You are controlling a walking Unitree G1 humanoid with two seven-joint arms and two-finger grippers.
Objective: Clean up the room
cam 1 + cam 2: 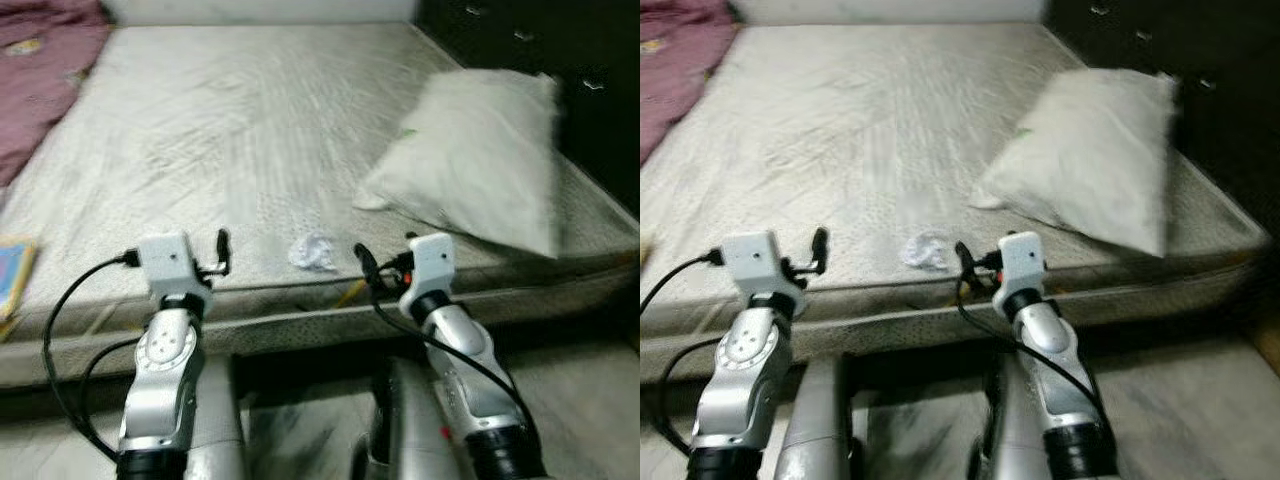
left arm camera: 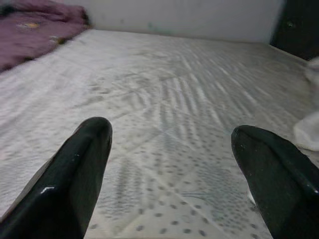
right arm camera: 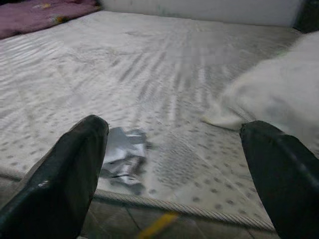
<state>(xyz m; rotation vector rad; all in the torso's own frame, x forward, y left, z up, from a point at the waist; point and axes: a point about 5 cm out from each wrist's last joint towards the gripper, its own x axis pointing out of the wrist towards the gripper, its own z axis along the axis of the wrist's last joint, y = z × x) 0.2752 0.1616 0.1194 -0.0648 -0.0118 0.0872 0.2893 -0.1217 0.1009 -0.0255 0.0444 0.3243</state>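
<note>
Hovering spread beside the small crumpled silver foil-like wrapper [image 3: 123, 158], the right tool [image 3: 174, 174] faced something light and crushable, best pinched mid-bunch.

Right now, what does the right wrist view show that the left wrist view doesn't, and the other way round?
The right wrist view shows the crumpled wrapper lying near the mattress edge, just ahead of the open right gripper, with much of the white pillow beyond.

The left wrist view has the open left gripper over bare patterned mattress, with just a sliver of pillow at its margin.

Both share the mattress, the purple blanket at the far corner, and the pale wall behind.
</note>
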